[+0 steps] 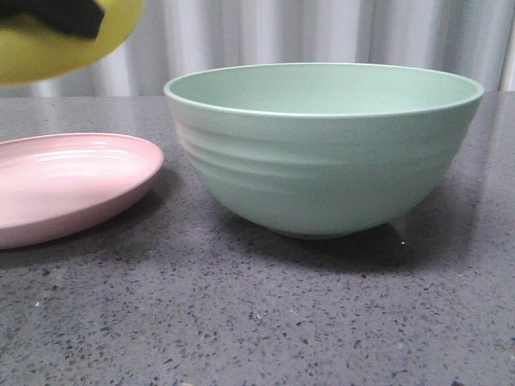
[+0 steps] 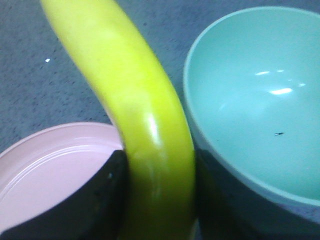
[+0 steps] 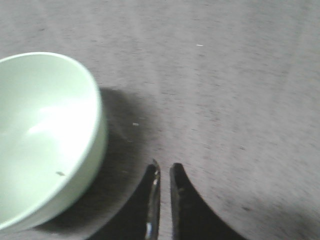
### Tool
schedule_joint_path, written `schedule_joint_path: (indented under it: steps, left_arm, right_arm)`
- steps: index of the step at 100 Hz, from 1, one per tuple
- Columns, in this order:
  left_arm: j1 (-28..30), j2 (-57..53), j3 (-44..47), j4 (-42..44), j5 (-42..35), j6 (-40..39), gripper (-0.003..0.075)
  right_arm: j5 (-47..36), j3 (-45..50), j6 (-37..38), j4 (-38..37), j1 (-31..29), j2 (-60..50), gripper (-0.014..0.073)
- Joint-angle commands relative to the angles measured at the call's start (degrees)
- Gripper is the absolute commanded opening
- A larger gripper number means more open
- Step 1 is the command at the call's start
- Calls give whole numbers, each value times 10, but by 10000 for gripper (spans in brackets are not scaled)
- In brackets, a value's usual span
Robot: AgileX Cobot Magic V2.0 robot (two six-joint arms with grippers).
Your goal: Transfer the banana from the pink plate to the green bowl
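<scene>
My left gripper (image 2: 159,200) is shut on the yellow banana (image 2: 135,110) and holds it in the air. In the front view the banana (image 1: 48,48) shows at the top left corner, above the pink plate (image 1: 64,185), with a black finger (image 1: 68,14) across it. The pink plate (image 2: 50,170) is empty. The green bowl (image 1: 322,153) stands right of the plate, empty; it also shows in the left wrist view (image 2: 260,100) and the right wrist view (image 3: 42,130). My right gripper (image 3: 164,172) is slightly open and empty, low over the table beside the bowl.
The dark speckled table (image 1: 257,322) runs under everything. A pale curtain (image 1: 322,36) hangs behind the table. A small dark speck (image 2: 278,134) lies inside the bowl.
</scene>
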Motion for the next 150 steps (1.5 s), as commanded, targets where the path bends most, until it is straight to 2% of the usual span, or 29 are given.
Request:
schedule_joint_path:
  steps: [1,16,26,52,77,118,132,141,150]
  left_arm:
    - [-33,-14,-26,-8,-31,2,96]
    - [-85,-14,-26,-10,-32,2,96]
    - [-113,-13,-26,-10,-39,2,96]
    - [-157,-4,-26,-10,-54,2,96]
    - [-180,8,-26,-14,-74,2,96]
    - [-180,8,-26,-20,-77,2,96]
    - [-180,8,-26,-20,-77,2,97]
    - [-180,8,-26,-20,-77,2,106]
    - [-180,8,-26,-20,-77,2,159]
  right_arm:
    - [-34,-48,-7,20,36,34,92]
    - [-54,-91,-7,70,97,86,304]
    - [-88,-112,-7,118,132,119,372]
    - [-151,-146,-7,205,198,214,374]
    - [-167,-178,-7,284,206,283,374]
    - [-195,-184,-7,291,211,331,374]
    - [-191,-184,-7,291,212,332,326]
    - [-190,-184,-7,291,212,332,213]
    - [-187,-184,-7,291,212,332,74]
